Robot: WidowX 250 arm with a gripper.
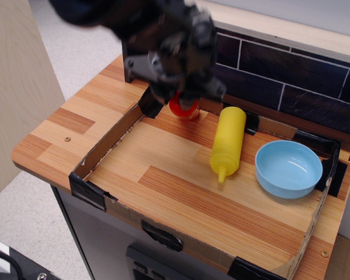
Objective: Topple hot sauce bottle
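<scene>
Jaws are blurring above centre, grip state impossible to tell, covering the hot sauce bottle (183,109), whose red base is peeking out at the tray's back edge. Toppling seems underway; next, clearing away.

Mock kitchen: wooden counter (76,125), dark tile backsplash (291,70) (cardboard (105,143) taped on).

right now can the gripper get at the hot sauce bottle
Probably yes: the gripper is already right over the hot sauce bottle, covering most of it, with nothing between them. The yellow squeeze bottle lies clear to the side. The blur hides the jaws.
</scene>
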